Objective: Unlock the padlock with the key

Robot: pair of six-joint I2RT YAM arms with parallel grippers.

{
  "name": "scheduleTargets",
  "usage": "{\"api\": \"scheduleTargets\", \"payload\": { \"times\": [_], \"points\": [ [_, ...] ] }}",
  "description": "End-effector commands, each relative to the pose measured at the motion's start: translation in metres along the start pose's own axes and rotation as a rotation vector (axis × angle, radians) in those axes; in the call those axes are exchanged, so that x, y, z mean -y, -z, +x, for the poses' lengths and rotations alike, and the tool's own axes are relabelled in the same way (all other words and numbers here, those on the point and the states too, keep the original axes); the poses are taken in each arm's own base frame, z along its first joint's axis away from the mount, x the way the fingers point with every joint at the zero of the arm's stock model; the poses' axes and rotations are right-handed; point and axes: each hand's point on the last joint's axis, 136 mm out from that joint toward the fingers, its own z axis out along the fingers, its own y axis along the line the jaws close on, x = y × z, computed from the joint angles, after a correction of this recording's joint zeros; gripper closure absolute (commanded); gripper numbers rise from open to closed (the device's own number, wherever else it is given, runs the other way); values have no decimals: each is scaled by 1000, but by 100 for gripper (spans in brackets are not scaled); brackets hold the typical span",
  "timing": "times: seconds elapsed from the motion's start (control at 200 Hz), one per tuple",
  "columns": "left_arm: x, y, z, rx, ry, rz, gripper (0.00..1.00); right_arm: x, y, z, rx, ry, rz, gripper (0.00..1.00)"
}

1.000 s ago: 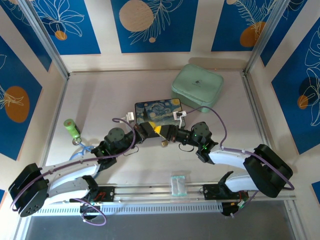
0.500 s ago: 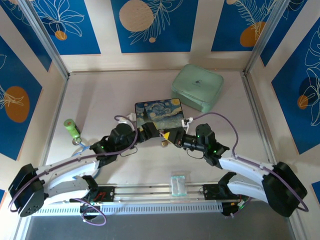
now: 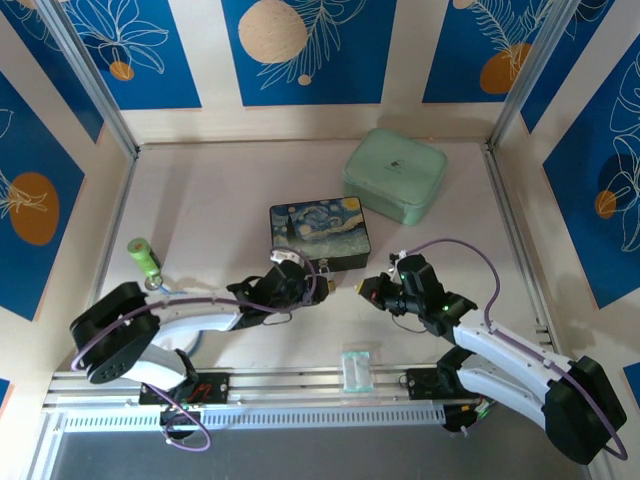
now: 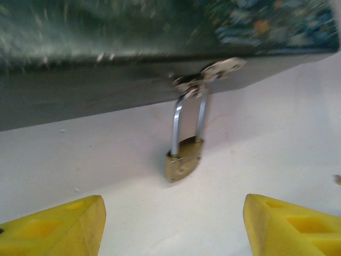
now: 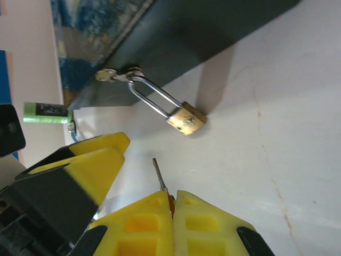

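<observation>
Because the padlock hangs by its thin silver shackle from the latch on the near wall of the painted box, its small brass body rests tilted on the pale table. It lies just in front of the box and between the two grippers. The left gripper sits low over the table facing that wall, with its yellow fingers spread wide and nothing between them. The padlock lies ahead of the gap, apart from both fingers, so this gripper looks placed to close on the brass body and steady it. The right gripper is pressed fully closed on the key. The key's thin silvery shaft sticks out past the fingertips and points roughly toward the padlock, near it but not touching. Pinching the key at its head end leaves the blade free to enter the keyhole. In the right wrist view one face of the brass body is turned toward the camera, though the keyhole is too small to make out. The shackle appears seated in the body, so the lock reads as not yet opened. The next need is probably a firm hold on the padlock, since a loose, dangling lock would likely swing away from the key's tip.
</observation>
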Motion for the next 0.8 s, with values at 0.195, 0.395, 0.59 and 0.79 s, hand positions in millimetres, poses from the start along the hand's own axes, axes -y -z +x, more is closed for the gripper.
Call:
{"api": "scheduleTargets", "payload": {
  "times": [0.195, 0.395, 0.59, 0.79],
  "points": [
    [5, -32, -8, 108, -13, -31, 41, 23, -1, 6, -1, -25, 53, 100],
    [4, -42, -7, 129, -5, -38, 43, 29, -3, 8, 0, -43, 51, 100],
    [16, -53, -2, 109, -17, -18, 45, 31, -6, 10, -8, -41, 53, 100],
    [16, -66, 6, 82, 15, -18, 54, 36, -11, 11, -13, -49, 57, 100]
  ]
}}
